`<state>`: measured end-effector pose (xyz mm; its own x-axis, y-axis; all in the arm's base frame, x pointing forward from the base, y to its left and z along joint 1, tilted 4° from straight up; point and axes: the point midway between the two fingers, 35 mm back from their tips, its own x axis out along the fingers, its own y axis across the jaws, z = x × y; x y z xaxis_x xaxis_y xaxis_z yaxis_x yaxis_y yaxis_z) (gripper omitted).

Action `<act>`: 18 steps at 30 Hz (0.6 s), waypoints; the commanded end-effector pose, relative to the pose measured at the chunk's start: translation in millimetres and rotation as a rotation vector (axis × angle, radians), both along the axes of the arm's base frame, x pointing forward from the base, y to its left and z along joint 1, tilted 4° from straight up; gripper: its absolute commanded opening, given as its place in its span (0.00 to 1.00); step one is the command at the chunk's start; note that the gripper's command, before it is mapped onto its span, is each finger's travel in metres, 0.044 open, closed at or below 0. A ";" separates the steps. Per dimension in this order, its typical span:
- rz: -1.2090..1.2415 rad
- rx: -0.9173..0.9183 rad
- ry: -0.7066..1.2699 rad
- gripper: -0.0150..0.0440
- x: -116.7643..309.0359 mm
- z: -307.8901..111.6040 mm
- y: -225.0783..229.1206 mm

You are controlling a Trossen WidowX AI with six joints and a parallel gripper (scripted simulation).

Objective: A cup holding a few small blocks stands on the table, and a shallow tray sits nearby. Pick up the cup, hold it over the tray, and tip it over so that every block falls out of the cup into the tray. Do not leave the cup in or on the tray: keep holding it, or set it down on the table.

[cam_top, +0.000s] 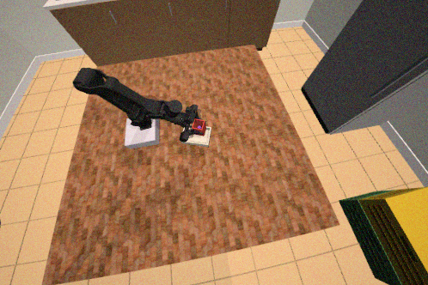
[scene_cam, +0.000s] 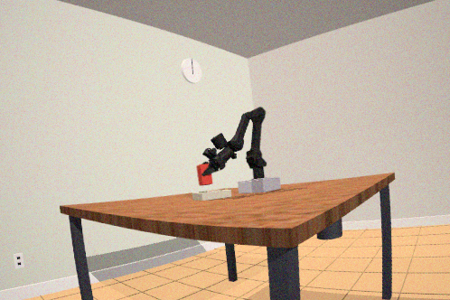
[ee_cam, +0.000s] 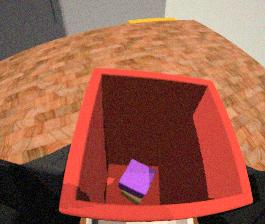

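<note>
"Over the tray (cam_top: 203, 142) (scene_cam: 212, 194), from the top?"
"The cup (cam_top: 197, 124) (scene_cam: 204, 176) (ee_cam: 233, 145), clamped in the tool (cam_top: 192, 126) (scene_cam: 206, 170)."
"Exterior?"
"Cup above the tray, apart, roughly upright, I think."
"Wrist?"
"A purple block (ee_cam: 137, 177) inside, something yellowish beneath."
</note>
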<state>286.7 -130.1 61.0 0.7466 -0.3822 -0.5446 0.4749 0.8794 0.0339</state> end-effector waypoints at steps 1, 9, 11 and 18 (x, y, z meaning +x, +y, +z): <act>-0.047 0.053 -0.036 0.25 1.5 1.7 -1.7; -0.142 0.183 -0.104 0.25 2.3 0.5 -2.0; -0.165 0.216 -0.120 0.25 2.6 0.2 -2.0; -0.248 0.330 -0.179 0.25 3.3 -0.9 -2.3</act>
